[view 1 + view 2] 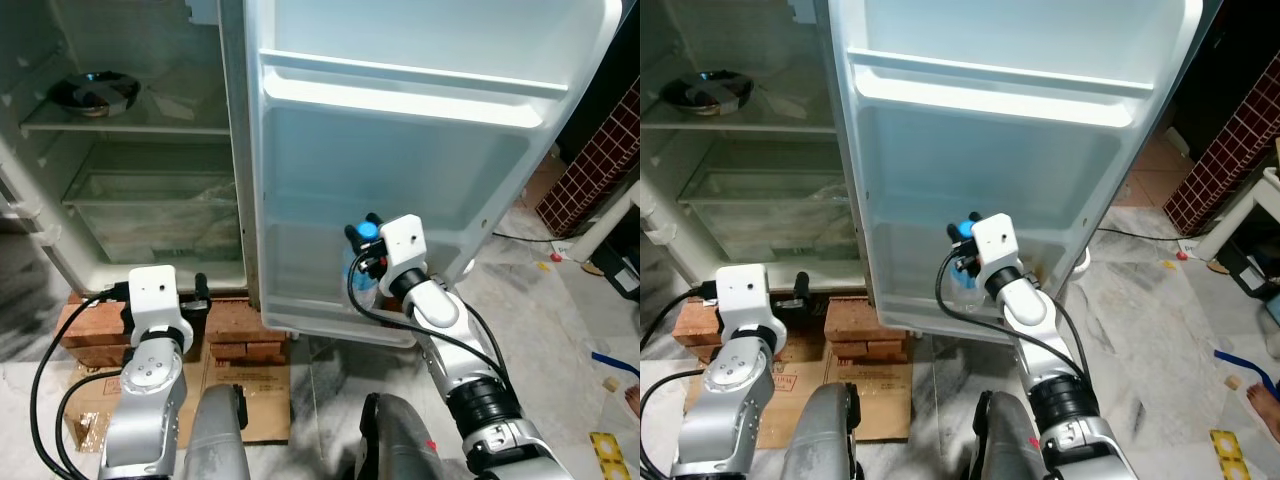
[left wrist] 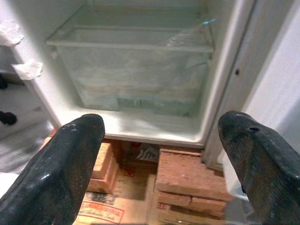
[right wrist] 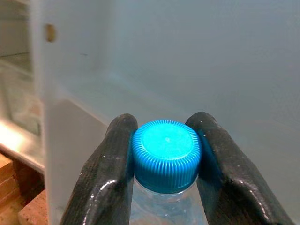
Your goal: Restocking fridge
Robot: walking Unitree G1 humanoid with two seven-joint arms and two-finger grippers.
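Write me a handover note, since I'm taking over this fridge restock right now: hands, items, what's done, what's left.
Right hand: shut on the water bottle just under its blue cap, holding it at the lowest shelf of the open fridge door.
Left hand: open, idle, low in front of the fridge's crisper drawer and the bricks beneath.
Done: bottle brought to the door shelf.
Left: seat it in the shelf, release, withdraw. A metal dish sits on an inner shelf.

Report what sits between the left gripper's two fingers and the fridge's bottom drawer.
Nothing is held. Between the open left gripper and the drawer is just empty space; the stacked bricks and cardboard are below the fridge, per the left wrist view.
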